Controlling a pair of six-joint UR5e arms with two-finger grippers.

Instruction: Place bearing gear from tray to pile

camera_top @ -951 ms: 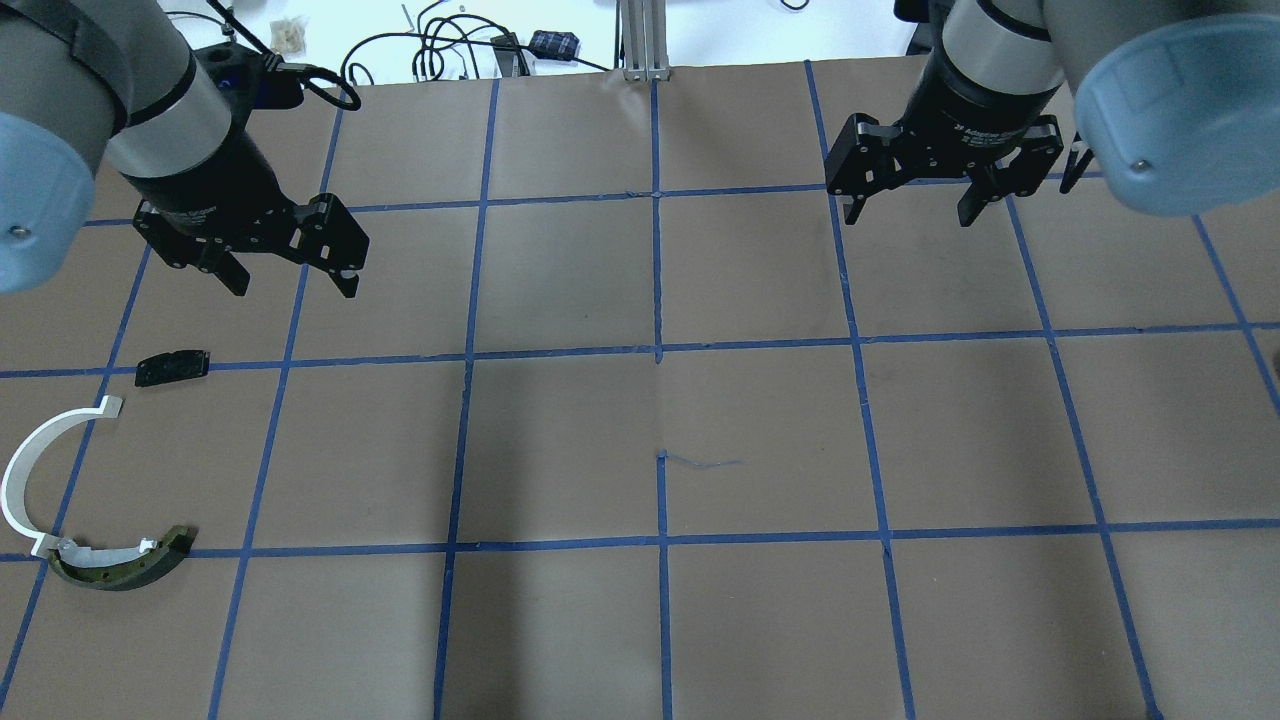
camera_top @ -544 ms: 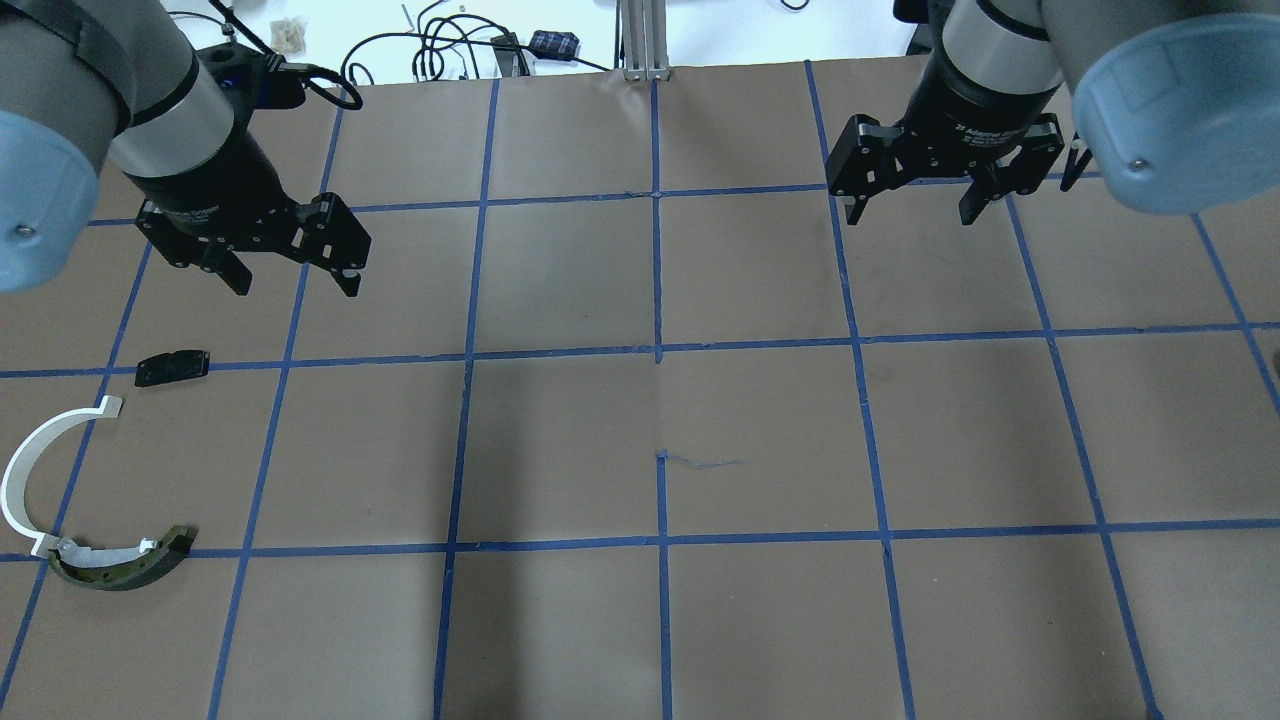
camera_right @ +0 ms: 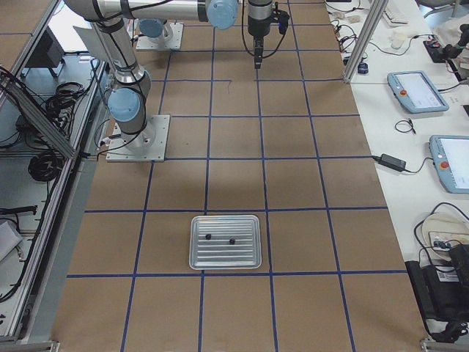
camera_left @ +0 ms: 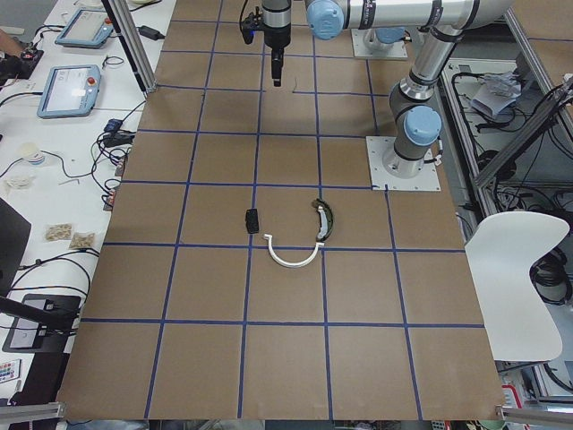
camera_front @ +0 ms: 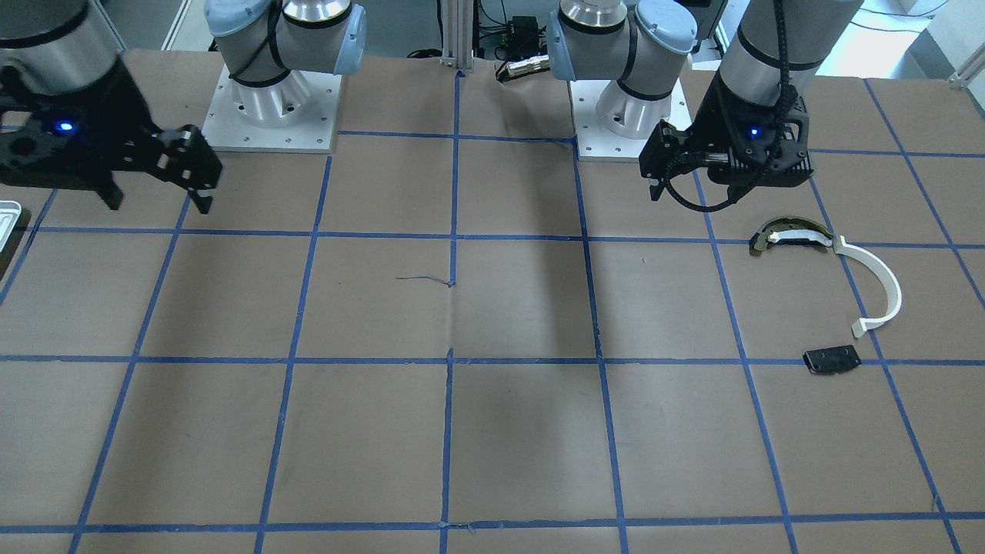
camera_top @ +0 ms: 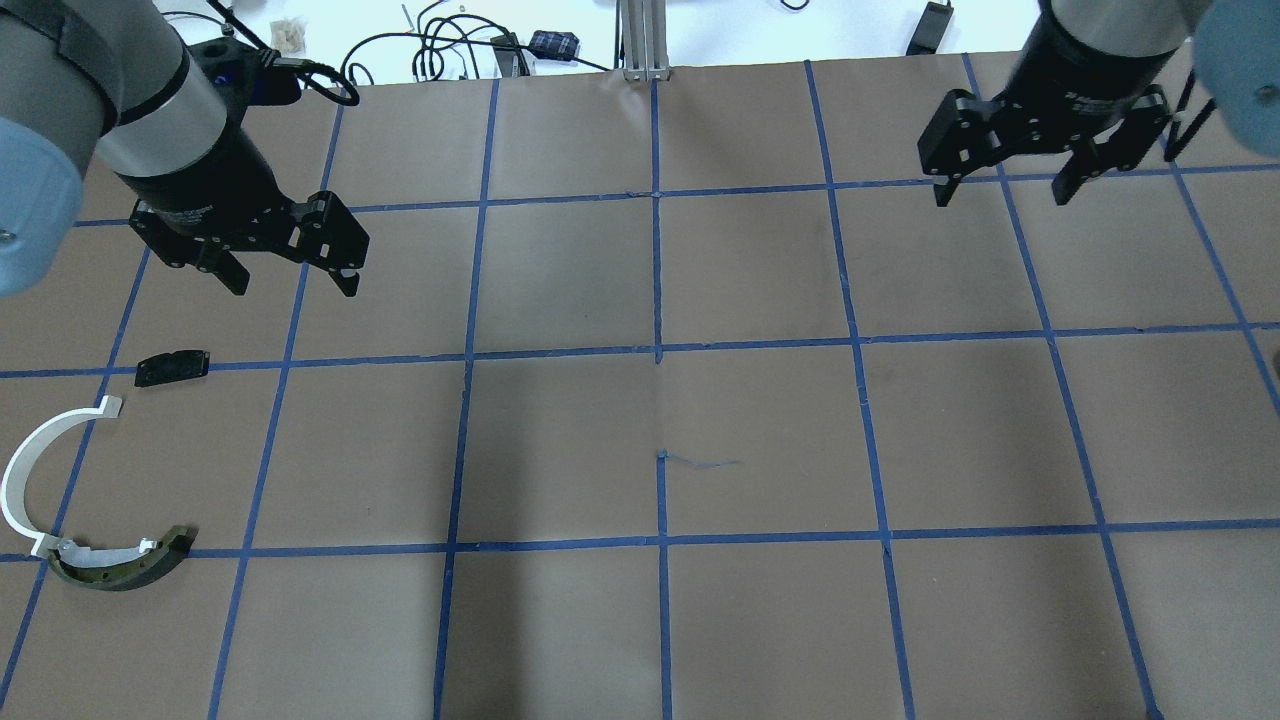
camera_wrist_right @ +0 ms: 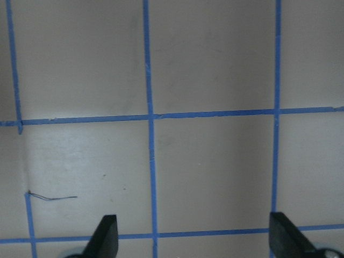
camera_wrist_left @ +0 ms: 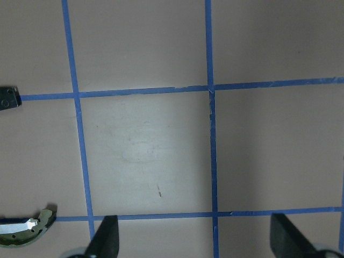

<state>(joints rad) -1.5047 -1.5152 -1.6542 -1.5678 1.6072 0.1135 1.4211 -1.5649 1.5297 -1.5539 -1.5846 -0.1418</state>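
The silvery tray (camera_right: 225, 258) lies at my right end of the table, with two small dark parts (camera_right: 209, 236) (camera_right: 231, 240) in it; only its corner (camera_front: 8, 215) shows in the front view. The pile is at the left: a white arc (camera_top: 22, 470), a dark olive curved piece (camera_top: 125, 568) and a small black plate (camera_top: 172, 367). My left gripper (camera_top: 292, 285) hangs open and empty above the table, behind the black plate. My right gripper (camera_top: 1000, 198) is open and empty at the back right, far from the tray.
The table is brown paper with a blue tape grid (camera_top: 658, 350). Cables and small devices (camera_top: 450, 45) lie beyond the back edge. The arm bases (camera_front: 269, 108) stand on the table's robot side. Tablets (camera_right: 418, 92) sit on a side bench.
My right gripper has moved to the right and slightly toward the back, still open. My left gripper has hardly moved. The pile parts have not moved.
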